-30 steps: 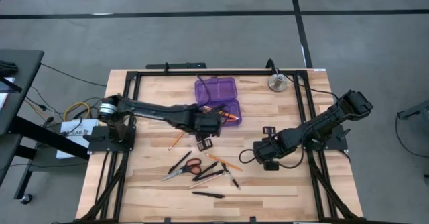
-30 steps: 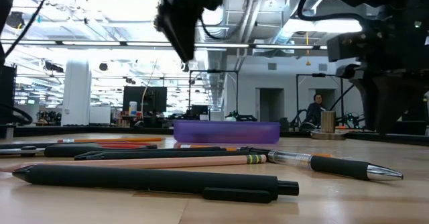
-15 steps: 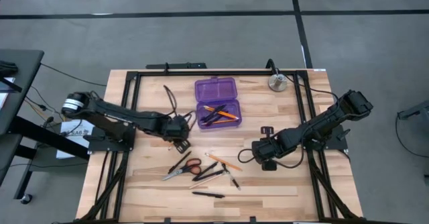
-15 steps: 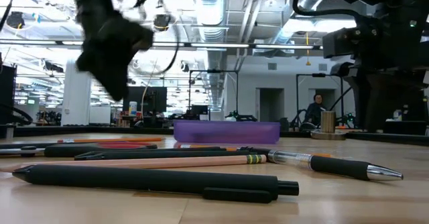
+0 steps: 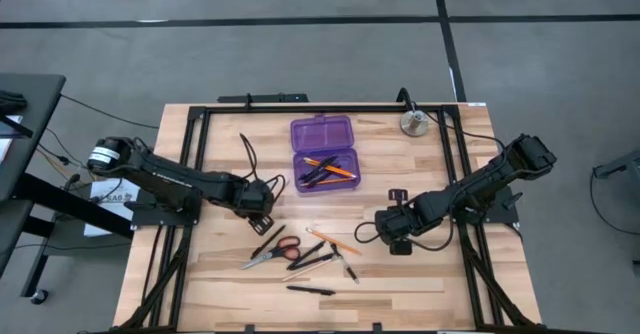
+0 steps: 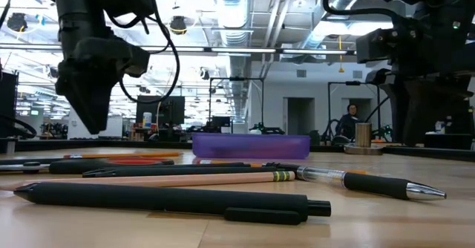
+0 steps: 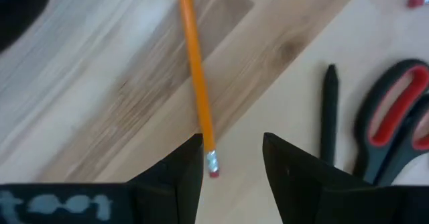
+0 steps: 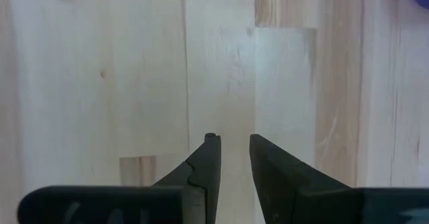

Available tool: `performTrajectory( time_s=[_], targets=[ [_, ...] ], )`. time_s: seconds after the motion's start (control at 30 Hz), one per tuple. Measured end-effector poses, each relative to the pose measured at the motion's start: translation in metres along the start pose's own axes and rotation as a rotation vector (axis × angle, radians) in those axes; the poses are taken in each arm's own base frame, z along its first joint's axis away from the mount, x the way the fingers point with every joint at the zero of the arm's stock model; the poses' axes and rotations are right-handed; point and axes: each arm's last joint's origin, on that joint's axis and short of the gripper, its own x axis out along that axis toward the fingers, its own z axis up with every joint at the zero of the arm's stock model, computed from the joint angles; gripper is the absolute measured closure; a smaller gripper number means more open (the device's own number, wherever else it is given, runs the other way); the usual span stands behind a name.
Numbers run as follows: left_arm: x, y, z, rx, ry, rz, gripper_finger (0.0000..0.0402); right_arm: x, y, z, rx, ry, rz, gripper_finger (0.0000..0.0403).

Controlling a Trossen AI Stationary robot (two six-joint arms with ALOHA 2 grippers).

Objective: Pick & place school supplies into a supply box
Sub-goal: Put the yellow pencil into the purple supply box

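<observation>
Two robot arms over a wooden table [image 5: 420, 274] scattered with school supplies, seen from above, with a purple supply box [image 5: 324, 154] lying open near the far edge.

The left gripper [image 5: 262, 207] is hovering low over a loose orange pencil [image 7: 196, 76], its fingers parted with the pencil's eraser end showing in the gap and nothing held. Red-handled scissors [image 5: 272, 254] and a black pen [image 7: 329, 120] are lying just beside that pencil. More pens and pencils are sitting near the table's front, and a few supplies are already resting inside the box's front half, below its opened lid. The right gripper [image 5: 392, 232] is waiting over bare wood to the right, its fingers narrowly apart and empty.
</observation>
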Motion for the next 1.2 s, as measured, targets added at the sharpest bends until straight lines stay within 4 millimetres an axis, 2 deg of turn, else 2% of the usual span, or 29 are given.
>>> performTrajectory(
  time_s=[0.73,1.03,1.2],
  targets=[
    [0.021,0.0,-0.007,0.04,0.085,0.119,0.0261,0.0,0.001,0.002,0.005,-0.019,0.006,0.0327],
    [0.046,-0.003,-0.008,0.073,0.178,0.179,0.0261,0.0,0.001,0.002,0.005,-0.023,0.008,0.0327],
    [0.047,-0.003,-0.008,0.072,0.17,0.187,0.0261,0.0,0.001,0.002,0.006,-0.023,0.008,0.0327]
  ],
)
